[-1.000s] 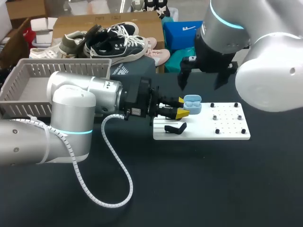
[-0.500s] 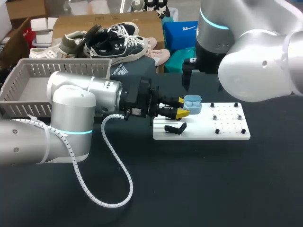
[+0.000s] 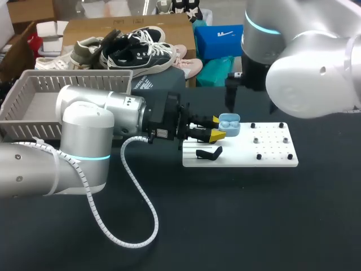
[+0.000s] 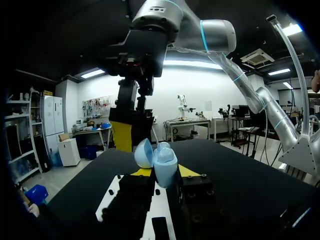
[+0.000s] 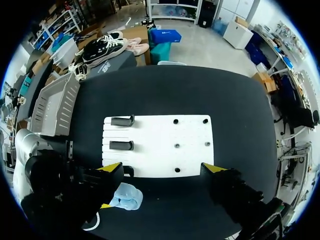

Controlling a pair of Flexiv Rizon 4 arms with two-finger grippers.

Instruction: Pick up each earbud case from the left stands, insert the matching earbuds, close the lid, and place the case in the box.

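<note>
- head view, change: the right arm [image 3: 307, 68] has slid to the right over the last second. Its dark finger now hangs over the back edge of the white board [image 3: 240, 161], just past the case. the left arm [image 3: 84, 121] and the case have not moved.
- head view, state: the left gripper [image 3: 216, 128] is clamped on the light blue case [image 3: 229, 124], which has its lid open and sits just above the board's left end.
- reading: the case is held out for closing and the right arm is repositioning, probably to close the lid. two earbuds are already in the case.
- head view, count: one case, one black stand [image 3: 207, 153], six small dark pegs [image 3: 256, 138] and one grey basket [image 3: 73, 81] well off to the left. the pegs are too small to tell whether any are earbuds.
- left wrist view: the one case is pinched from both sides between the two yellow tips, lid up. one yellow tip of the other gripper hangs above and beyond it.
- right wrist view: the right gripper [image 5: 162, 168] is spread wide and empty above the board. the case is beside and under one finger.
- right wrist view, count: two black stands are in plain sight, and a possible third is partly hidden. there are also five pegs, one case and one basket.
</note>
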